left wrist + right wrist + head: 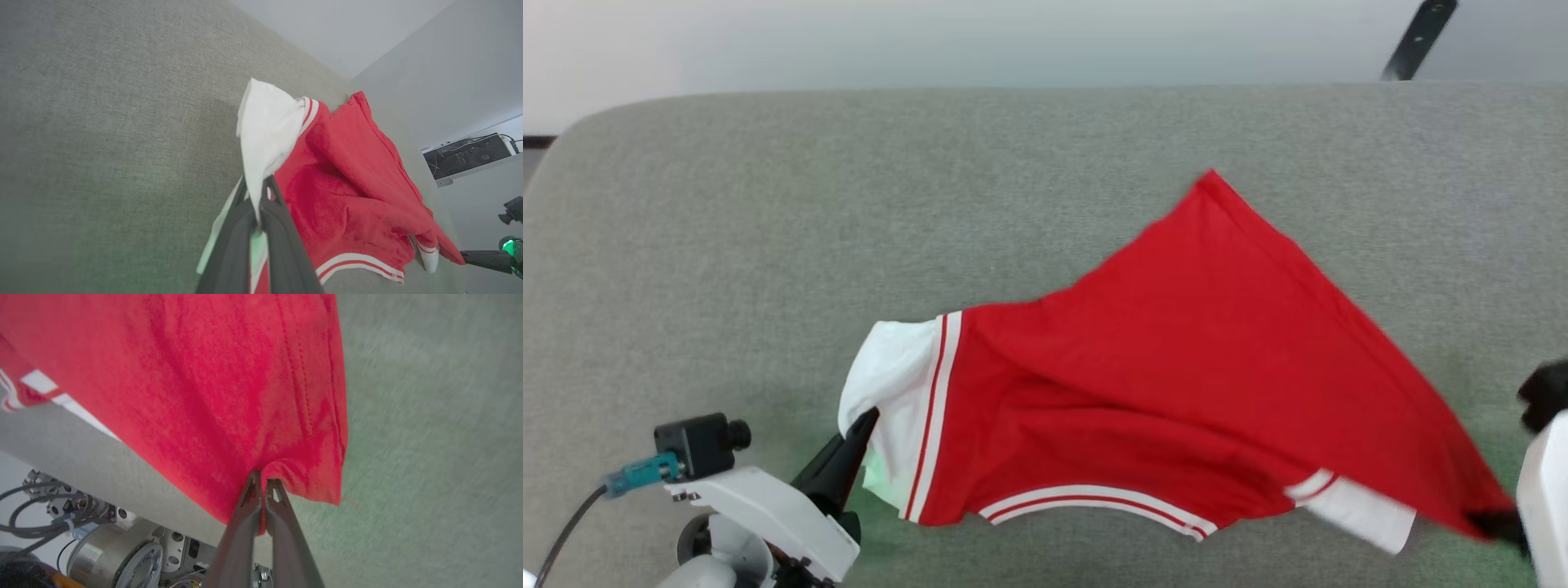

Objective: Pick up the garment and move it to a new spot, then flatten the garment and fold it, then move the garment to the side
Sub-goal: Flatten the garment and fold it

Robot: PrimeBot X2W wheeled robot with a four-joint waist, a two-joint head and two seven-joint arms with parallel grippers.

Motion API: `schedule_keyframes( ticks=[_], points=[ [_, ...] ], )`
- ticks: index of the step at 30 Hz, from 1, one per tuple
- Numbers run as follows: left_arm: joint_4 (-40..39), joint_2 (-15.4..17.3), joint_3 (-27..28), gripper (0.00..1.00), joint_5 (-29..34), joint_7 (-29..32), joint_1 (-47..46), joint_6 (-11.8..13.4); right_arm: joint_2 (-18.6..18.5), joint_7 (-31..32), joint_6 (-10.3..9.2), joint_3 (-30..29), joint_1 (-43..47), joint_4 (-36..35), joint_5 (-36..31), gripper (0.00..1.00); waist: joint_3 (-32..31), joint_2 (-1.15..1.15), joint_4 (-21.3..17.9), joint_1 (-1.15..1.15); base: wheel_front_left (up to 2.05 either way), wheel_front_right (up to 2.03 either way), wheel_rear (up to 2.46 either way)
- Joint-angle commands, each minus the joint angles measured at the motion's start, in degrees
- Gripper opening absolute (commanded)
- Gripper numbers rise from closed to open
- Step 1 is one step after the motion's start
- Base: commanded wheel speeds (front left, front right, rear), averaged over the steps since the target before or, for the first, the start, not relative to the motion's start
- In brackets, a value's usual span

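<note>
Gripping one garment (1176, 367) | left claw (258, 185) clamped on white sleeve (265, 122) | right claw (261, 484) clamped on red corner (314, 473)

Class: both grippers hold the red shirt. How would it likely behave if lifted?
Probably floppy: the red shirt sags and creases between the left gripper and right gripper. Likely light, since thin pinches hold it. Its loose white sleeve may dangle.
</note>
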Motion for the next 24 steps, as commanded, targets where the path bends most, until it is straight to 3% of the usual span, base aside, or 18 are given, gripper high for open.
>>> schedule_keyframes(
  ticks=[1,7,12,13,14,15,16,20,24],
  points=[
    [-0.3,0.2,0.2,0.00,0.1,-0.2,0.7,0.3,0.0,0.8,-0.09,-0.6,2.8,-2.0,0.4,0.00,-0.4,0.00,-1.2,0.00,0.00,0.00,0.00],
    [-0.8,0.2,0.0,0.00,0.4,0.1,0.3,0.5,-0.7,1.6,-0.09,2.7,8.9,-6.1,4.0,0.00,0.3,0.00,-1.6,0.00,0.00,0.00,0.00],
    [-0.8,-0.1,-0.3,0.00,0.6,0.5,-0.3,0.4,-3.0,-2.7,-0.09,7.9,7.0,-5.4,7.6,0.00,0.7,0.00,-1.2,0.00,0.00,0.00,0.00],
    [-0.8,-0.1,-0.3,0.00,0.6,0.6,-0.3,0.4,-3.3,-4.2,-0.09,8.3,6.2,-5.1,8.0,0.15,0.7,0.00,-1.1,0.00,0.00,0.00,0.00],
    [-0.8,-0.2,-0.4,0.00,0.6,0.7,-0.3,0.4,-3.7,-5.7,-0.09,8.8,5.3,-5.0,8.2,0.41,0.7,0.00,-0.9,0.00,0.00,0.00,0.00],
    [-0.8,-0.3,-0.5,0.00,0.6,0.7,-0.3,0.3,-4.1,-7.3,-0.09,9.3,4.2,-5.4,8.7,0.79,0.6,0.00,-0.8,0.00,0.00,0.00,0.00],
    [-0.8,-0.3,-0.5,0.00,0.7,0.7,-0.3,0.3,-4.3,-8.8,-0.09,9.6,3.1,-6.1,9.6,1.00,0.6,0.00,-0.6,0.00,0.00,0.00,0.00],
    [-0.8,-0.5,-0.7,0.00,0.6,0.4,0.2,0.1,-7.2,-14.2,-0.09,9.9,-1.4,-9.0,12.2,1.00,0.4,0.00,-0.1,0.00,0.00,0.00,0.00],
    [-0.9,-0.8,-1.0,0.00,0.8,0.4,0.7,-0.1,-9.9,-18.0,-0.09,8.7,-7.5,-11.0,8.9,1.00,0.2,0.00,0.4,0.00,0.00,0.00,0.00]
  ],
)
